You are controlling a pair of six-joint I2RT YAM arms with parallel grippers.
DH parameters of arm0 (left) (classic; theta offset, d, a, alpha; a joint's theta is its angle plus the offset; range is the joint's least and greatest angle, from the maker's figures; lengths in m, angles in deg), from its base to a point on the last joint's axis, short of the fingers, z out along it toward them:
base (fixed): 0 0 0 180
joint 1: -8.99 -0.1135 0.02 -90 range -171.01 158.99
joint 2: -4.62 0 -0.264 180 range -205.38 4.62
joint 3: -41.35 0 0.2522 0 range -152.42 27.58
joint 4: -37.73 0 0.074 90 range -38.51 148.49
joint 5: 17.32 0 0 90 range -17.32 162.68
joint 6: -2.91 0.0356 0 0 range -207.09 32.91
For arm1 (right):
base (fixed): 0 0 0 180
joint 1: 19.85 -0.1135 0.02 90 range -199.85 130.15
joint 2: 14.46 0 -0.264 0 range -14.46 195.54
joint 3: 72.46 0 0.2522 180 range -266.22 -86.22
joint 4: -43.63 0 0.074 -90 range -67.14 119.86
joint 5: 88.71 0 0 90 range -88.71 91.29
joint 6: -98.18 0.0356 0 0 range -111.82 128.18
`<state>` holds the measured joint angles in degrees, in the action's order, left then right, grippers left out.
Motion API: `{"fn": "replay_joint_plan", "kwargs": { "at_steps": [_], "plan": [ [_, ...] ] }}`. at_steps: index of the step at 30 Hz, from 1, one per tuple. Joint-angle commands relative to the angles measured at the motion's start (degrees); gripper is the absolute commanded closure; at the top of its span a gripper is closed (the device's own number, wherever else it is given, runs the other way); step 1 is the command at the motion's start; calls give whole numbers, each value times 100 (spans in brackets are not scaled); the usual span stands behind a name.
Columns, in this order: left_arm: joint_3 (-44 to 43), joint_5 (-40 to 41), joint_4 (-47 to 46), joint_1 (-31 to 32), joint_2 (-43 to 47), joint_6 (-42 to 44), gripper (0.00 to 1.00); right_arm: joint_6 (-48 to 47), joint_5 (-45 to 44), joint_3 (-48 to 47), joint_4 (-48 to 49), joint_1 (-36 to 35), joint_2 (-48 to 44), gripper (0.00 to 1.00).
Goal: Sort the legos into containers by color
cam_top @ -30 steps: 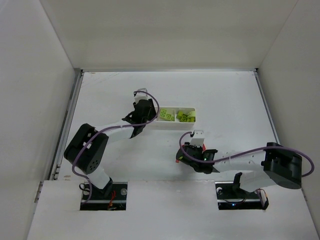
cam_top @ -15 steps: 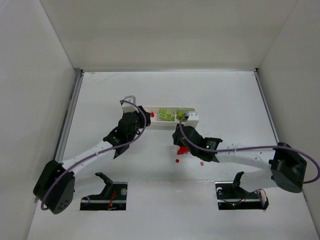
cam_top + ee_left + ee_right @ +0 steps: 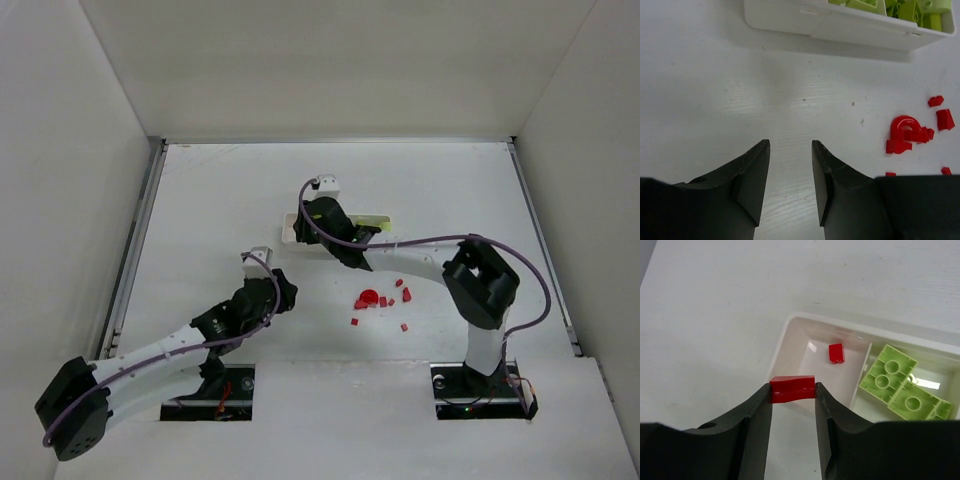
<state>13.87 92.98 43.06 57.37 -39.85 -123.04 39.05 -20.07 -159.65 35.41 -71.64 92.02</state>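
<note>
Right hand moved over tray end, clamping red lego, left hand pulled back, narrow, empty.

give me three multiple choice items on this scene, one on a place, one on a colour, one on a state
1. Where does the loose red piece inside the tray lie?
A) middle compartment
B) end compartment
C) on the rim

2. What colour are the bricks in the compartment beside it?
A) lime green
B) blue
C) yellow

3. The right gripper is
A) open and empty
B) shut on the tray wall
C) shut on a red brick

Key:
1 B, it lies alone in the compartment at the tray's rounded end.
2 A, studded lime-green bricks show past the divider.
3 C, both fingers press the brick's sides.
</note>
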Motion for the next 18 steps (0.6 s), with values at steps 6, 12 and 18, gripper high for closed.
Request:
{"fn": "replay_joint_plan", "kwargs": {
  "at_steps": [6,12,18],
  "plan": [
    [-254,501,-423,1405,-667,-132,63,24,27,-681,-44,42,348,42],
    [-658,975,-774,2494,-1660,-150,62,33,-385,-156,26,77,-292,42],
    [-1343,1354,-1126,3199,-3013,-9,61,261,-1079,1425,149,112,-1741,60]
  ]
}}
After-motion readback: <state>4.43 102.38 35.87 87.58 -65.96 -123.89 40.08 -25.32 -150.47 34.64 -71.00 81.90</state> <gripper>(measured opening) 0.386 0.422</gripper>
